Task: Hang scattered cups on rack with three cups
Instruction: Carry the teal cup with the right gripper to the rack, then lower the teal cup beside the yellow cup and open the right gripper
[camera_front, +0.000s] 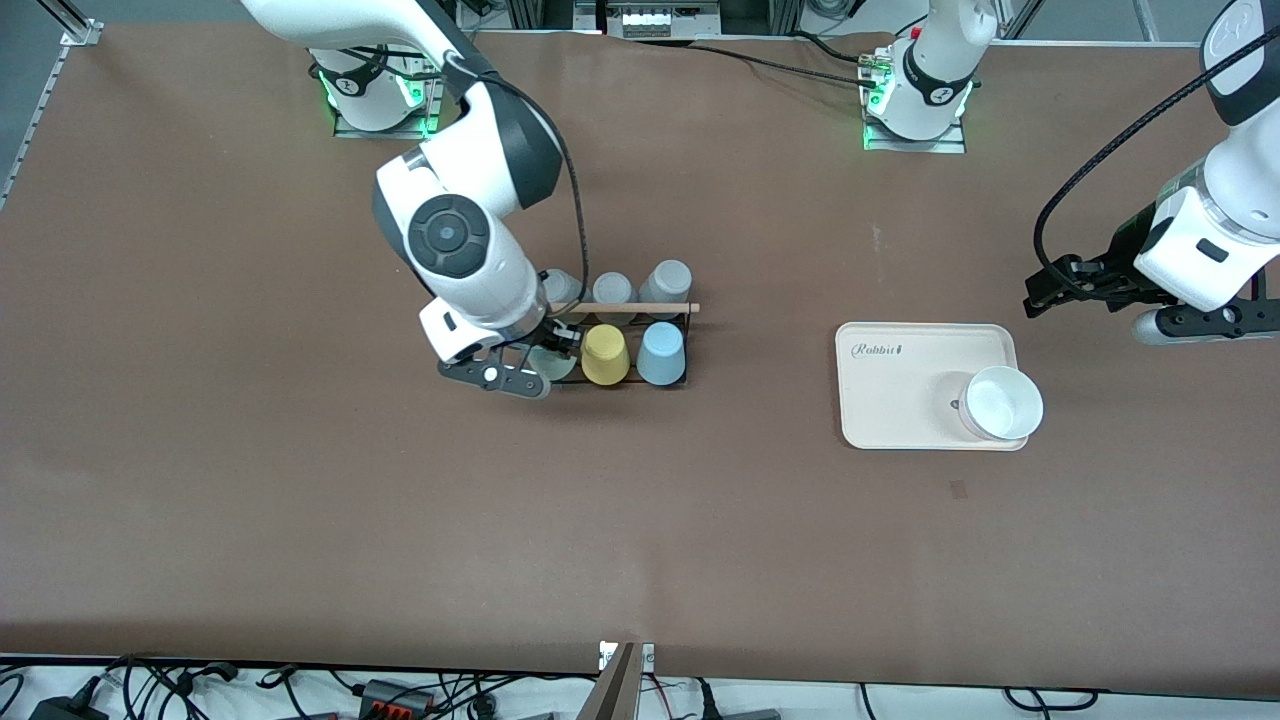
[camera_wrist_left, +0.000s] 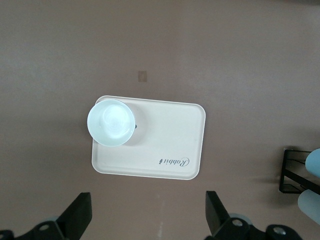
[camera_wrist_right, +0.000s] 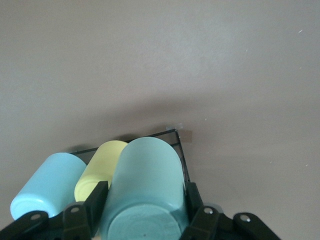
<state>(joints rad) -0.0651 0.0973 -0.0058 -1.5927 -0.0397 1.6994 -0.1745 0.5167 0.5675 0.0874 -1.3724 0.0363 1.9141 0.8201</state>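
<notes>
Right tool (camera_front: 548, 352) clamped on mint cup (camera_wrist_right: 145, 192), bottom-up, over rack (camera_front: 678, 382) at its right-arm end beside yellow cup (camera_front: 605, 355) and blue cup (camera_front: 661, 353). Left tool (camera_wrist_left: 147, 212) wide open, empty, waiting above desk (camera_front: 300, 520) near tray (camera_front: 880, 400).

Pale mint-green tumbler (camera_wrist_right: 145, 192), yellow cup (camera_front: 605, 354) and light blue tumbler (camera_front: 661, 353) on a black wire rack (camera_front: 688, 345) with a light wooden rod (camera_front: 640, 308). Cream tray (camera_front: 900, 400), white bowl (camera_front: 1001, 402), brown table (camera_front: 300, 520).

We see the left gripper (camera_wrist_left: 148, 220) spread wide above a cream tray (camera_wrist_left: 170, 131) (white bowl (camera_wrist_left: 111, 122) on its corner)
</notes>
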